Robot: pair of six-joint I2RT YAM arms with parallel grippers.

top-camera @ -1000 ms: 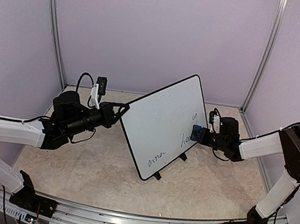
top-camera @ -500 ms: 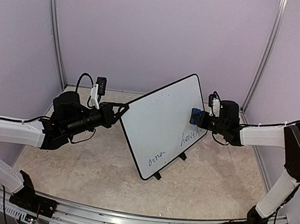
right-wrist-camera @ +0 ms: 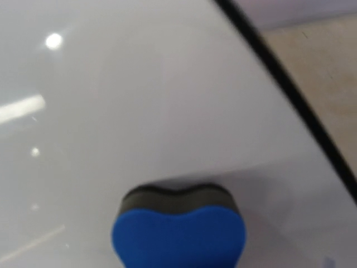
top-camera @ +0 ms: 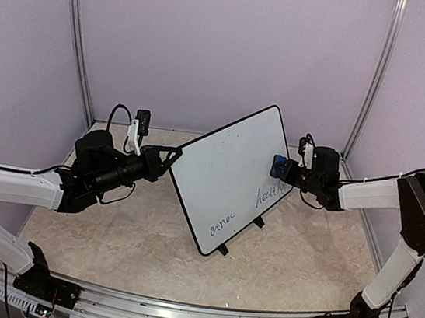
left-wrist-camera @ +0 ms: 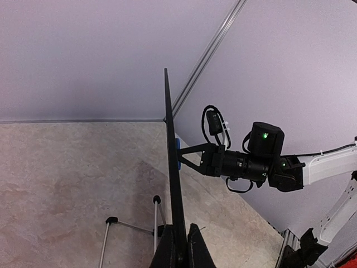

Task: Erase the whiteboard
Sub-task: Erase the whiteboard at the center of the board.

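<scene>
The whiteboard (top-camera: pixel 229 178) stands tilted at centre frame on the tabletop (top-camera: pixel 109 232), its left edge pinched by the left tool (top-camera: pixel 172 154); if the right tool (top-camera: pixel 279 169), clamped on the eraser (right-wrist-camera: pixel 178 234), presses too hard, the board may twist free or tip, leaving the handwriting (top-camera: pixel 269 196) unwiped.

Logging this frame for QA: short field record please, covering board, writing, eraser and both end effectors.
board: large glossy white rectangular whiteboard with thin black rim, propped tilted on small black feet
writing: dark handwriting on its lower part
eraser: small blue-and-black foam block, pressed against board face near right edge
left end effector: shut on board's left edge
right end effector: shut on eraser
</scene>
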